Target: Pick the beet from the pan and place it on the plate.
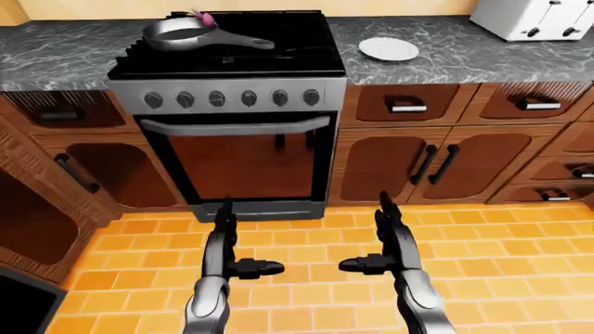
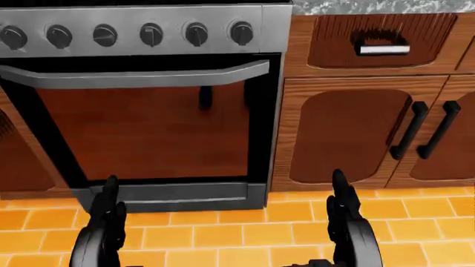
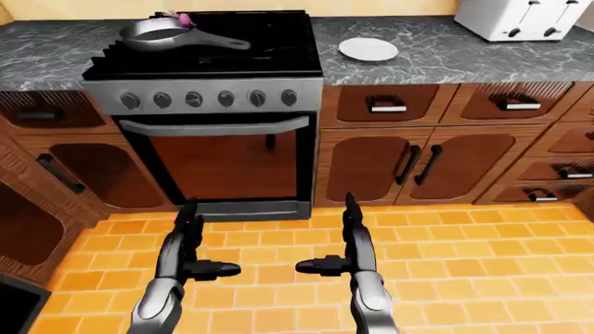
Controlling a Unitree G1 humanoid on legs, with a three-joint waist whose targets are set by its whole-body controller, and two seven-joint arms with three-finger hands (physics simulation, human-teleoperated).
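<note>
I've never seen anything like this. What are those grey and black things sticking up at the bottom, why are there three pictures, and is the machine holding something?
Those are a simulated humanoid robot's own two arms. All three pictures come from cameras on its head: two "eye" views looking across the kitchen, and a head view aimed lower, at the oven door. The left hand and right hand hang open above the orange floor tiles, holding nothing. Up on the stove sits a grey pan with a purple beet at its far rim. To the right, on the marble counter, lies a white plate, and a toaster stands in the corner. The robot stands well away from all of them.
</note>
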